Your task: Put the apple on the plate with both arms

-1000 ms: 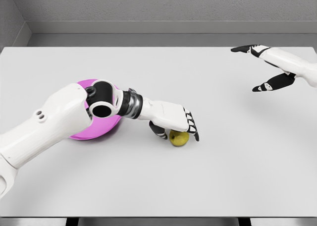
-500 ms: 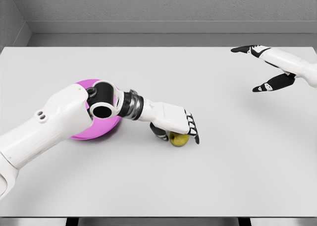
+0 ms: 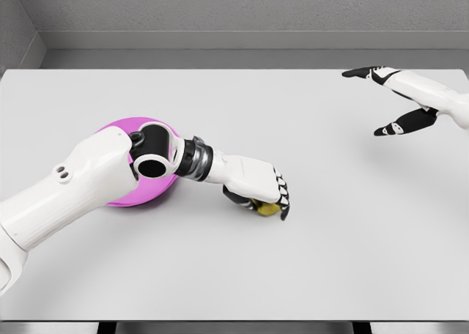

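Observation:
A yellow-green apple (image 3: 267, 209) lies on the white table (image 3: 330, 224), just right of centre-left. My left hand (image 3: 258, 199) covers it from above, fingers curled down over its top and right side and thumb on its left; only a small patch of the fruit shows. The magenta plate (image 3: 150, 193) sits to the left, mostly hidden behind my left forearm and elbow. My right hand (image 3: 387, 99) hovers far off at the upper right, fingers spread and holding nothing.
The grey back wall runs along the table's far edge (image 3: 234, 69). The table's front edge (image 3: 234, 321) is near the bottom of the view.
My left hand has lowered and its fingers have closed around the apple, which now shows far less. The right arm has not moved.

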You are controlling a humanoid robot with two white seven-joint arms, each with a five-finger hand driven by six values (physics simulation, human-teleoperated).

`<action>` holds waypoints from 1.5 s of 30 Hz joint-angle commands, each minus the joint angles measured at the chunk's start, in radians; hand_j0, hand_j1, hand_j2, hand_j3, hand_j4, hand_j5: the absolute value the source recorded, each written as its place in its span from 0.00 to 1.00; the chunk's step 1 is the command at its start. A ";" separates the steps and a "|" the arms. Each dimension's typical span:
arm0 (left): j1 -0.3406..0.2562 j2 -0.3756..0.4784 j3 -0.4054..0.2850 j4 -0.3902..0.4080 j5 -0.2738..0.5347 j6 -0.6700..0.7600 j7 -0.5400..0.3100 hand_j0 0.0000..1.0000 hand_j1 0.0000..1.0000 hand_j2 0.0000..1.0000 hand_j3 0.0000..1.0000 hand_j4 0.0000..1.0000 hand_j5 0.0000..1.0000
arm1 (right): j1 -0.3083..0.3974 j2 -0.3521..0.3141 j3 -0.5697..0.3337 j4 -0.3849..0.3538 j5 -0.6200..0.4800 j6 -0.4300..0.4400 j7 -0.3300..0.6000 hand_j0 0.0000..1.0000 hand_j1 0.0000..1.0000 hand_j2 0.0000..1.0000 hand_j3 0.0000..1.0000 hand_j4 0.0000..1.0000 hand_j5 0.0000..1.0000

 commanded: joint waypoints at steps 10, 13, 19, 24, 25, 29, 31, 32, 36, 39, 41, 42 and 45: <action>-0.002 0.011 0.000 -0.007 0.006 -0.001 0.000 0.54 0.54 0.54 0.54 0.54 0.54 | -0.002 -0.003 0.000 0.000 -0.008 0.003 0.000 1.00 1.00 1.00 1.00 1.00 1.00; -0.017 0.035 0.011 -0.007 0.063 -0.001 0.000 0.54 0.54 0.54 0.54 0.54 0.54 | 0.000 -0.001 0.000 0.000 -0.008 0.003 0.000 1.00 1.00 1.00 1.00 1.00 1.00; -0.046 0.233 0.114 -0.008 0.225 -0.001 0.000 0.51 0.51 0.51 0.51 0.51 0.51 | 0.000 -0.001 0.000 0.000 -0.008 0.003 0.000 1.00 1.00 1.00 1.00 1.00 1.00; -0.044 0.469 0.154 0.001 0.313 -0.001 0.000 0.51 0.51 0.51 0.51 0.51 0.51 | 0.000 0.000 0.000 0.000 -0.008 0.003 0.000 1.00 1.00 1.00 1.00 1.00 1.00; -0.044 0.503 0.154 0.004 0.314 -0.001 0.000 0.51 0.51 0.51 0.51 0.51 0.51 | -0.002 0.000 0.000 0.000 -0.008 0.003 0.000 1.00 1.00 1.00 1.00 1.00 1.00; -0.031 0.540 0.158 0.007 0.310 -0.001 0.000 0.51 0.51 0.51 0.51 0.51 0.51 | -0.002 0.000 0.000 0.000 -0.008 0.003 0.000 1.00 1.00 1.00 1.00 1.00 1.00; -0.026 0.538 0.157 0.007 0.308 -0.001 0.000 0.52 0.52 0.52 0.52 0.52 0.52 | 0.000 0.000 0.000 0.000 -0.008 0.003 0.000 1.00 1.00 1.00 1.00 1.00 1.00; -0.018 0.537 0.157 0.007 0.307 -0.001 0.000 0.52 0.52 0.52 0.52 0.52 0.52 | 0.000 0.000 0.000 0.000 -0.008 0.003 0.000 1.00 1.00 1.00 1.00 1.00 1.00; -0.017 0.537 0.155 0.007 0.310 -0.001 0.000 0.78 0.78 0.78 0.78 0.78 0.78 | 0.000 -0.001 0.000 0.000 -0.008 0.003 0.000 1.00 1.00 1.00 1.00 1.00 1.00; -0.017 0.534 0.157 0.009 0.313 -0.001 0.000 1.00 1.00 1.00 1.00 1.00 1.00 | 0.000 0.000 0.001 0.000 -0.008 0.003 0.000 1.00 1.00 1.00 1.00 1.00 1.00; -0.017 0.534 0.157 0.009 0.313 -0.001 0.000 1.00 1.00 1.00 1.00 1.00 1.00 | 0.000 0.000 0.000 0.000 -0.008 0.003 0.000 1.00 1.00 1.00 1.00 1.00 1.00; -0.017 0.534 0.155 0.007 0.313 -0.001 0.000 1.00 1.00 1.00 1.00 1.00 1.00 | 0.000 -0.001 0.000 0.000 -0.008 0.003 0.000 1.00 1.00 1.00 1.00 1.00 1.00; -0.017 0.523 0.155 0.005 0.316 -0.001 0.000 1.00 1.00 1.00 1.00 1.00 1.00 | 0.000 -0.001 0.000 0.000 -0.006 0.003 0.000 1.00 1.00 1.00 1.00 1.00 1.00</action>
